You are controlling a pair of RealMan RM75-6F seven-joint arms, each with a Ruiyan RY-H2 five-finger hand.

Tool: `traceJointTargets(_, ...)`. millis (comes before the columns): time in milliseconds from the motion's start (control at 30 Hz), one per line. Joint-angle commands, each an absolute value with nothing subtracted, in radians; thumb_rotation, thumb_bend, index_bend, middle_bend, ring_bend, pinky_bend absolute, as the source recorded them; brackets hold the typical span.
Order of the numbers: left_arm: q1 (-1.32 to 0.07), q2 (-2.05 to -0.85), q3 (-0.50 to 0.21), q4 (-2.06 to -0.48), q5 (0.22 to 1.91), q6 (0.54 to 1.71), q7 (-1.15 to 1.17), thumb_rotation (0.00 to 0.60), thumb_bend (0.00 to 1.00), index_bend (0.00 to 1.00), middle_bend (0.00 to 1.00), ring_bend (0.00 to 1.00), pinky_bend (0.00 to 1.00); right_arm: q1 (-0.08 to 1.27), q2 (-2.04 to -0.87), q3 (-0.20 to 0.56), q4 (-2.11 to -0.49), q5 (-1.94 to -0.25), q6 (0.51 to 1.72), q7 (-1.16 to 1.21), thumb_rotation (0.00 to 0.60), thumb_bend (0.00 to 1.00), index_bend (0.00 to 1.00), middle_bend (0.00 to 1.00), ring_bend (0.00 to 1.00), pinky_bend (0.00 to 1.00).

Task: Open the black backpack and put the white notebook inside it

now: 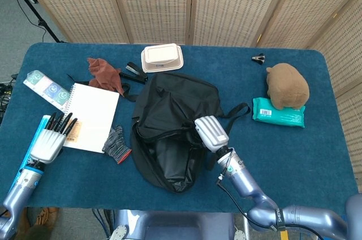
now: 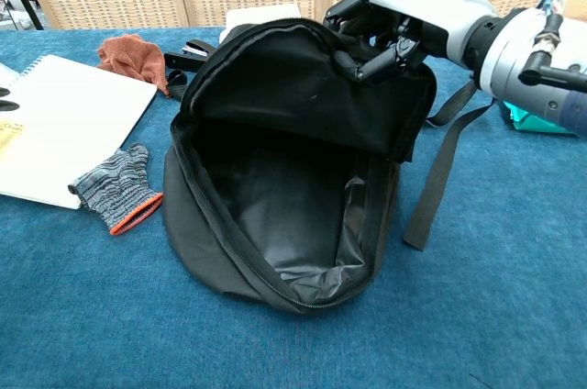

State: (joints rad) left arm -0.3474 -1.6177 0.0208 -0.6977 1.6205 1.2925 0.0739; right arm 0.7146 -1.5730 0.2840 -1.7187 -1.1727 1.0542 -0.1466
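Backpack (image 2: 284, 178) unzipped, flap gripped and lifted by right hand (image 2: 394, 17). Left hand (image 1: 51, 138) open, fingertips over white notebook (image 1: 90, 115).

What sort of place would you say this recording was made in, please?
Probably an indoor test or demonstration area, not a home: a table covered in blue cloth, woven folding screens behind it as a backdrop, and a dark equipment stand on the grey floor.

The backpack (image 1: 172, 132) lies unzipped mid-table, the right hand (image 1: 211, 133) gripping its flap. The left hand (image 1: 50, 141), fingers straight, reaches the notebook's (image 1: 90, 116) near-left corner.
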Motion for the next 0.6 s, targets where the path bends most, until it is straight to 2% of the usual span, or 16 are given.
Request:
traceJointTargets(33, -0.356, -1.641, 0.017, -0.67, 1.62, 1.296, 0.072, 0.6, 0.1, 0.0, 0.0, 0.0, 0.0, 0.714, -1.571, 0.283, -1.719, -1.174, 1.055, -0.142, 0.6, 0.61, 0.64, 0.59, 0.54, 0.61)
traceJointTargets(233, -0.365, -1.692, 0.008, -0.609, 1.619, 1.325, 0.068, 0.6, 0.19, 0.0, 0.0, 0.0, 0.0, 0.711, -1.563, 0.276, -1.718, -1.18, 1.055, -0.131, 0.6, 0.61, 0.64, 0.59, 0.54, 0.61)
traceJointTargets(433, -0.379, -1.737, 0.003, -0.539, 1.624, 1.358, 0.083, 0.6, 0.28, 0.0, 0.0, 0.0, 0.14, 0.708, -1.557, 0.268, -1.72, -1.189, 1.056, -0.12, 0.6, 0.61, 0.64, 0.59, 0.54, 0.61)
traceJointTargets(500, -0.386, -1.75, 0.002, -0.516, 1.625, 1.361, 0.081, 0.6, 0.29, 0.0, 0.0, 0.0, 0.14, 0.707, -1.554, 0.266, -1.723, -1.193, 1.056, -0.118, 0.6, 0.61, 0.64, 0.59, 0.54, 0.61)
traceJointTargets(600, -0.394, -1.759, 0.008, -0.493, 1.627, 1.356, 0.071, 0.6, 0.3, 0.07, 0.0, 0.05, 0.17, 0.708, -1.549, 0.265, -1.728, -1.196, 1.056, -0.117, 0.6, 0.61, 0.64, 0.59, 0.54, 0.61)
